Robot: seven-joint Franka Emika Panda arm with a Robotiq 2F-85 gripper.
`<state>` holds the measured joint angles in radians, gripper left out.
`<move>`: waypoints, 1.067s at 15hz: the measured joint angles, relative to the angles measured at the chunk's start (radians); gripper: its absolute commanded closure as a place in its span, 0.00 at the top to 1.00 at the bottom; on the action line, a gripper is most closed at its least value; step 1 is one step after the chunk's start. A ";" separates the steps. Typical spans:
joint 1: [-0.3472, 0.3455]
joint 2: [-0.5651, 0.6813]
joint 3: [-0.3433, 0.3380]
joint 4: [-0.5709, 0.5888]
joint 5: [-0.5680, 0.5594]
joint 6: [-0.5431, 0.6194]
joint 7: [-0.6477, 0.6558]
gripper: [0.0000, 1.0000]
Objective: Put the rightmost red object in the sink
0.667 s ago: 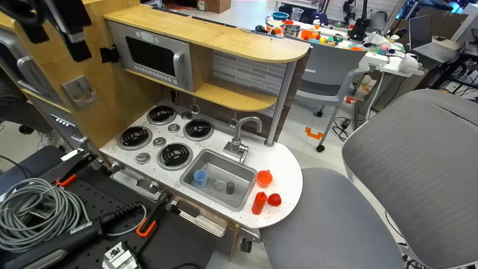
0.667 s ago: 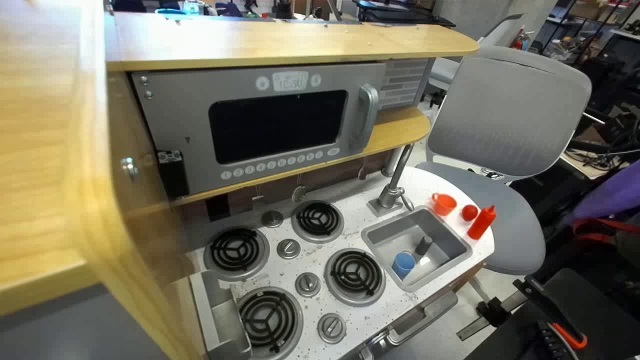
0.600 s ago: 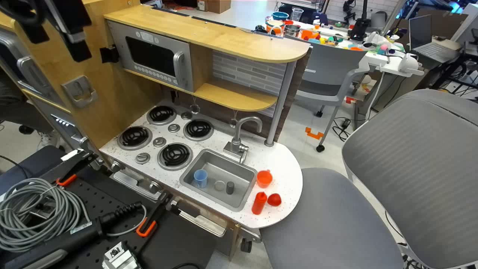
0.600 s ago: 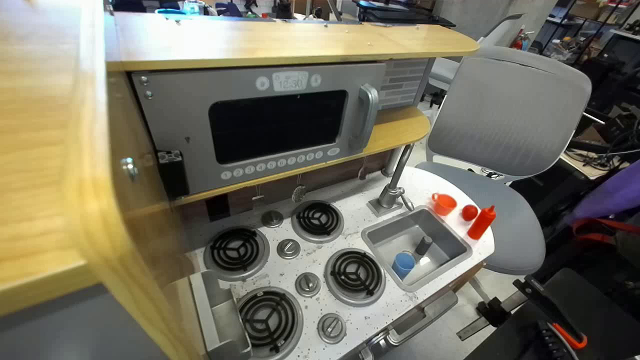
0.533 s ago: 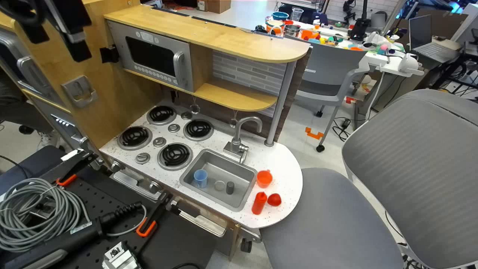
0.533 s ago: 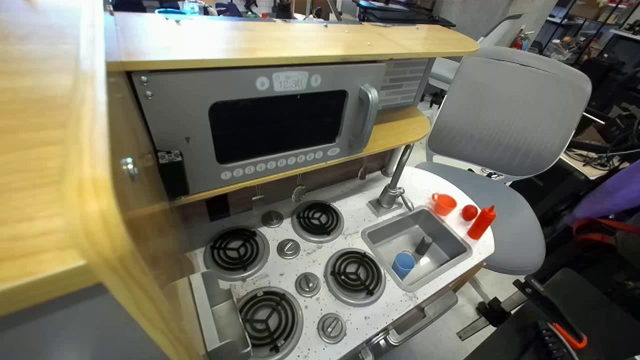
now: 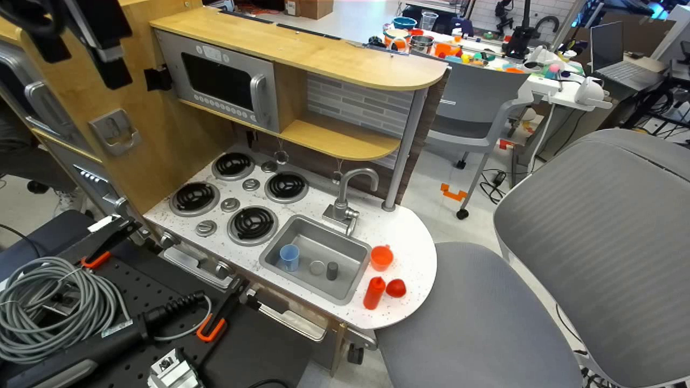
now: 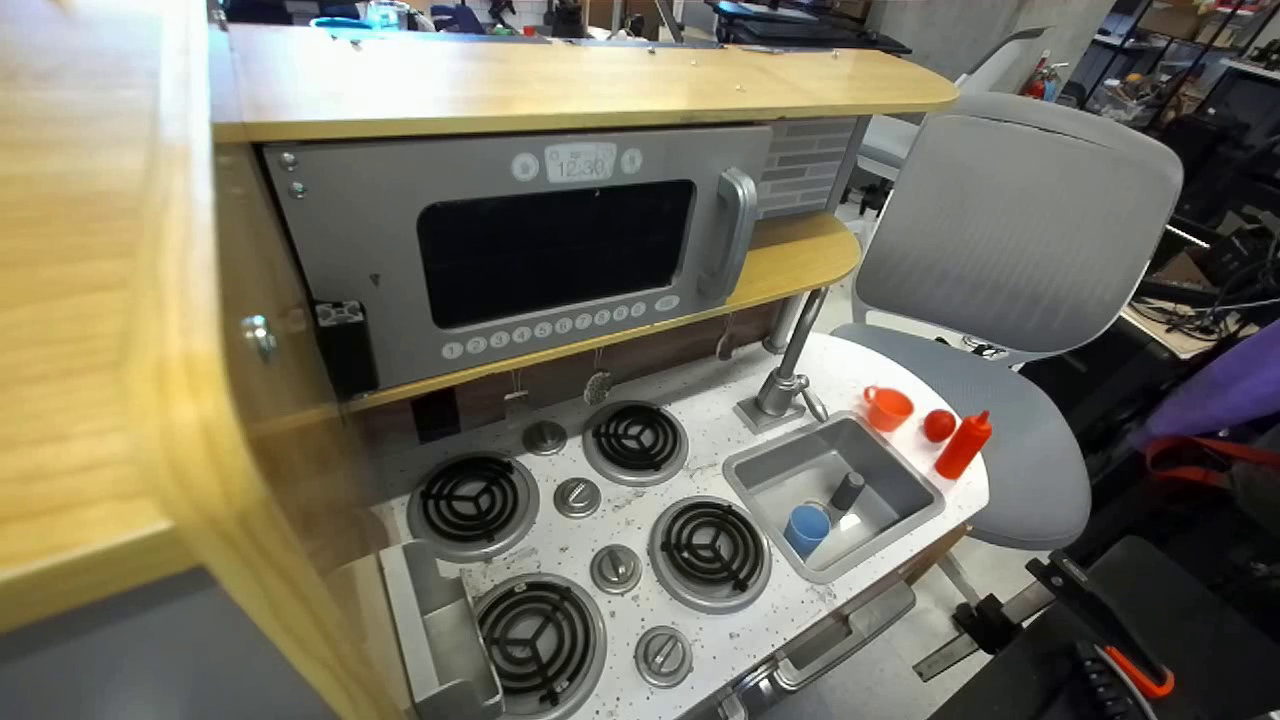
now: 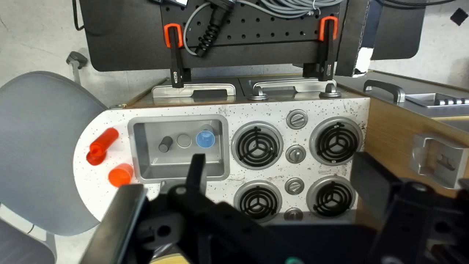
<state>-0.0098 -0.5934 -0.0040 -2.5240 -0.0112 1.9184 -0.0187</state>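
Observation:
The rightmost red object, a small round red piece [image 7: 396, 288], lies on the white counter beyond the sink's end. It also shows in an exterior view [image 8: 939, 425]; in the wrist view [image 9: 96, 158] the red bottle partly covers it. The sink [image 7: 269, 262] is a grey basin with a curved faucet [image 7: 345, 194], seen in both exterior views and the wrist view [image 9: 225, 146]. My gripper [image 9: 280, 161] is wide open and empty, high above the burners, away from the red pieces. In an exterior view the gripper [image 7: 89, 64] is at the upper left.
A red bottle [image 7: 374, 293] and an orange-red cup [image 7: 381, 257] stand close to the round piece. The sink holds a blue cup [image 7: 289, 257] and a dark grey cylinder [image 7: 332, 270]. A microwave [image 7: 215, 81], a shelf [image 7: 345, 137] and a post [image 7: 407, 151] rise behind.

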 measured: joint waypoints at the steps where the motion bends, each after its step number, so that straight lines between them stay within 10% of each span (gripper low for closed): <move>1: 0.000 0.000 0.000 0.000 0.000 0.000 0.000 1.00; 16: -0.004 0.010 -0.008 -0.013 -0.048 0.025 -0.033 1.00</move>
<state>-0.0141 -0.5832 -0.0123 -2.5366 -0.0590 1.9431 -0.0515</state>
